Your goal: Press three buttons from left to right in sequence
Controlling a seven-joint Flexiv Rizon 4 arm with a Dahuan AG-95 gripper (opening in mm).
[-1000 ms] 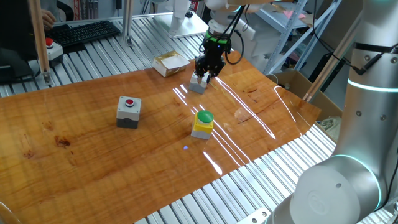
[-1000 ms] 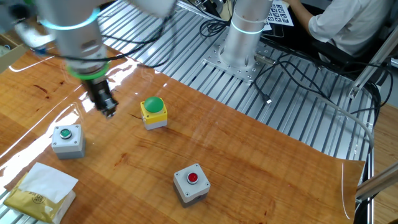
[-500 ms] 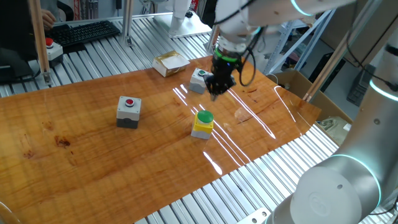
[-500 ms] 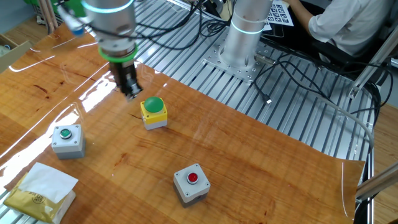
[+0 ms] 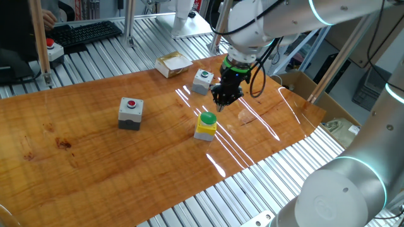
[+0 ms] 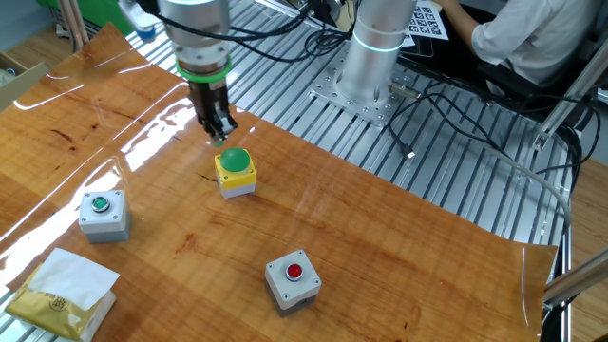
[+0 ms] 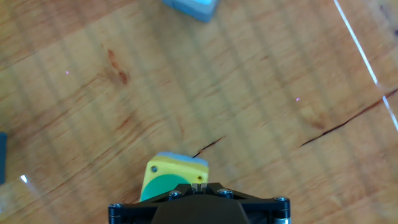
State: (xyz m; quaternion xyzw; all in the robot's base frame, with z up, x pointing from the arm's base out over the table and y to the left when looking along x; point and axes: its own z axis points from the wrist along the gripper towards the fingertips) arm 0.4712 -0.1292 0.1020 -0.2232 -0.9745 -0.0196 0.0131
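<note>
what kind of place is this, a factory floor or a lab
Most likely a robotics lab: a wooden board lies on a slotted aluminium table, cables trail beside it, and a person sits at a desk nearby.

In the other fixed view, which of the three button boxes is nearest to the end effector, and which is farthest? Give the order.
From the end effector:
1. Yellow box with green dome, just below it.
2. Grey box with small green button, to the lower left.
3. Grey box with red button, at the bottom, farthest.
</note>
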